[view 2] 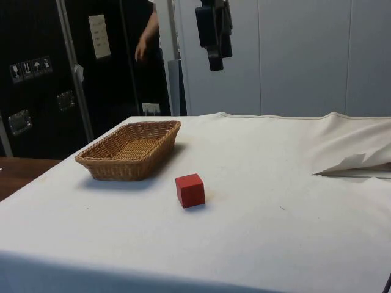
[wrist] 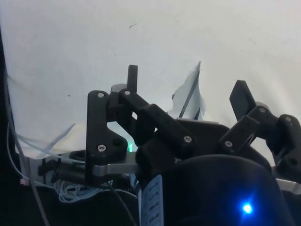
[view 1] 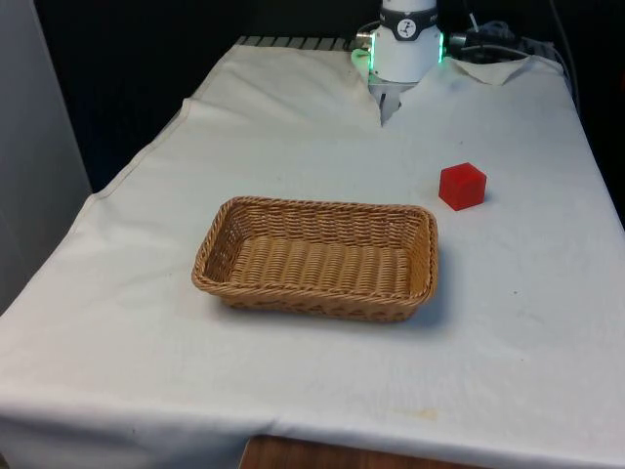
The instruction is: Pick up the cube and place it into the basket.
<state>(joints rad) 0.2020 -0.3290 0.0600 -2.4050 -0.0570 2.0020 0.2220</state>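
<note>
Our end effector (view 2: 214, 61) hangs wide open and empty — the cube (view 2: 190, 190) sits well below it, beside the basket (view 2: 130, 150), mid-counter.

one red cube (view 1: 462, 186), one wicker basket (view 1: 227, 272), one person (view 2: 146, 36)

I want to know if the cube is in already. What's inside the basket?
Nothing: the basket shows only its woven bottom. The red cube sits on the white cloth beside it.

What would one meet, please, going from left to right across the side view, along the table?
Wicker basket → red cube → folded-up edge of the white cloth.
</note>
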